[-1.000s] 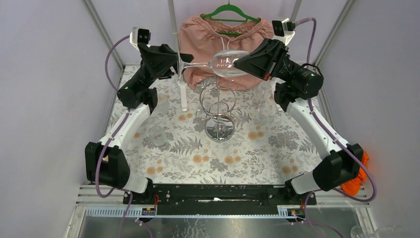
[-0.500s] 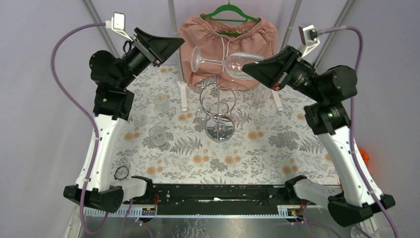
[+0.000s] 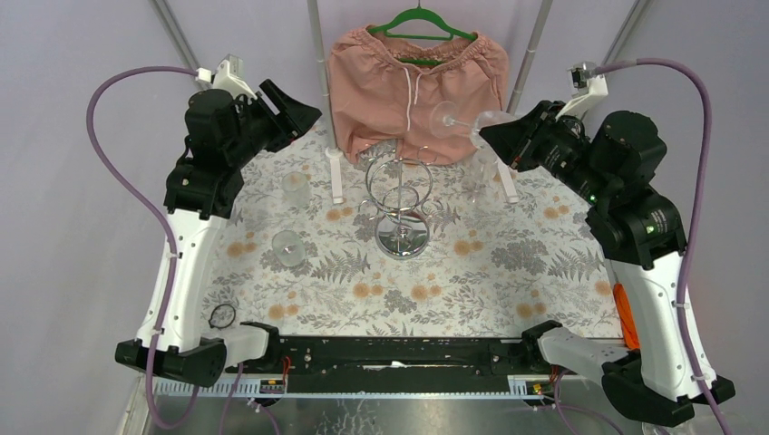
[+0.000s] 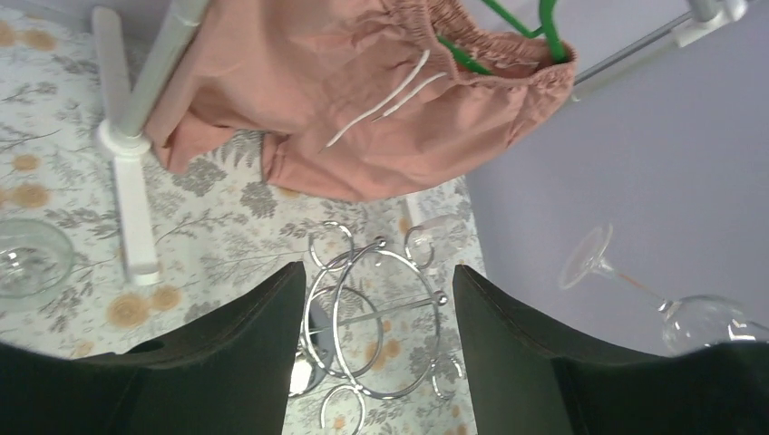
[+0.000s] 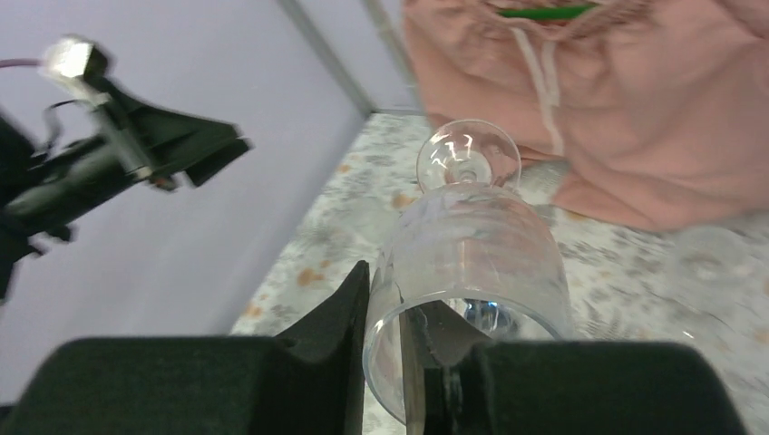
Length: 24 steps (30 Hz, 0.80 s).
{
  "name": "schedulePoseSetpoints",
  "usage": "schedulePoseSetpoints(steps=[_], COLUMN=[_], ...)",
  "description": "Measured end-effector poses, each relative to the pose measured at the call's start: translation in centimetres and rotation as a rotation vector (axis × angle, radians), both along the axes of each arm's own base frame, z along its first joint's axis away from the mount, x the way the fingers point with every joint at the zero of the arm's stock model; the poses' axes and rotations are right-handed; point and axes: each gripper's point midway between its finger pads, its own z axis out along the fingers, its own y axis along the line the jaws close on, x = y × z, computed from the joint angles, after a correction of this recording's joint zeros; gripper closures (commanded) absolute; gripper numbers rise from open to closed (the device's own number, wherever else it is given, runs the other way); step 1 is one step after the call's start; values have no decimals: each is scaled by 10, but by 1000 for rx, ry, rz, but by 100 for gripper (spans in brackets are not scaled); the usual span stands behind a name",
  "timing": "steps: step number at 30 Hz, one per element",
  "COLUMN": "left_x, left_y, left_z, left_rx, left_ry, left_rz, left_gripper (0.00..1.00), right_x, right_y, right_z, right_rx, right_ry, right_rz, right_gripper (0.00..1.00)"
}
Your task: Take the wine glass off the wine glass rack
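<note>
Sideways, the glass (image 3: 461,123) sits rim-pinched in the right claw (image 3: 497,136), foot toward the open, empty left claw (image 3: 304,111), clear of the rack (image 3: 400,195).

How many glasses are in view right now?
4. One wine glass in the right gripper, off the rack; a far glass and a near glass left of the rack; a faint glass right of it. Others may be hidden.

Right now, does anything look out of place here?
The wine glass is off the rack, held sideways in mid-air by the right gripper pinching its bowl rim. Pink shorts hanging behind the rack are part of the usual scene.
</note>
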Motion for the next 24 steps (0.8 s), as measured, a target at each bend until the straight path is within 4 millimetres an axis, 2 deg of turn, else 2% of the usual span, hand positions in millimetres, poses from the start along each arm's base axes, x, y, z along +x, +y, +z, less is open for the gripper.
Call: schedulePoseSetpoints(steps=[6, 12, 17, 24], left_x=[-5, -8, -10, -10], left_y=[13, 15, 17, 19], left_z=[-13, -19, -26, -28], left_rx=[60, 96, 126, 142], left_ry=[37, 49, 72, 74], left_rz=[55, 66, 77, 86], left_gripper=[32, 32, 32, 32], right_x=[19, 29, 26, 15], right_y=[-34, -60, -76, -85], right_z=[-26, -54, -70, -91], right_rx=[-144, -277, -377, -465], right_ry=[91, 183, 248, 333], right_rz=[-204, -334, -386, -383], right_gripper=[100, 100, 100, 100])
